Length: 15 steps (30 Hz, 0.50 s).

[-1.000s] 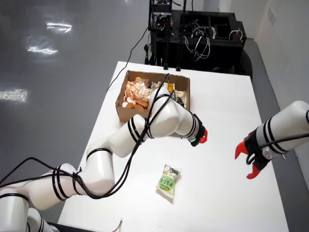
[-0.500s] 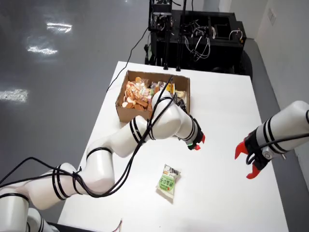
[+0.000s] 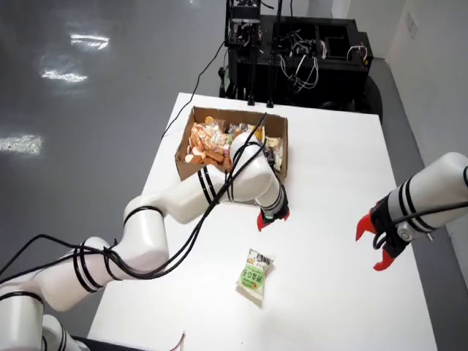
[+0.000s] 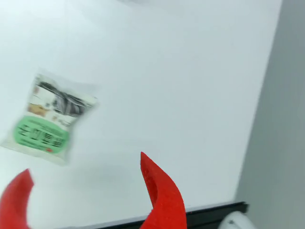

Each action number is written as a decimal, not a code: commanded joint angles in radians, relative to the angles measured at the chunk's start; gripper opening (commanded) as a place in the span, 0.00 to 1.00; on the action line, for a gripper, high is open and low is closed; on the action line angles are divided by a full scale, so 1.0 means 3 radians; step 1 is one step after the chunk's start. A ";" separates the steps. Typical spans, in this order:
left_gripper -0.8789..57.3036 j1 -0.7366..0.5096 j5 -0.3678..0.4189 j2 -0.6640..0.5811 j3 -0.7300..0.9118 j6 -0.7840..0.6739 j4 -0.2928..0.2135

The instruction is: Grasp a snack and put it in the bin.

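Snack lies untouched on the tabletop toward its near edge. The tool, spread wide and empty, hangs just beyond it. The bin, already holding snacks, sits near the far edge. Grasp and drop both remain.

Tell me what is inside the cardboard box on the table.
The cardboard box holds a heap of orange-tan snacks and several mixed packets. The white arm covers part of its contents; the bottom is hidden.
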 commanded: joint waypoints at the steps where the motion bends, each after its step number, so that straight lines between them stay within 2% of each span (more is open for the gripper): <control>1: 0.80 0.0049 -0.0011 -0.0111 0.0325 0.0338 0.0008; 11: 0.95 0.0114 -0.0065 -0.0177 0.0789 0.1119 -0.0021; 15: 0.97 0.0135 -0.0205 -0.0212 0.1019 0.1316 -0.0079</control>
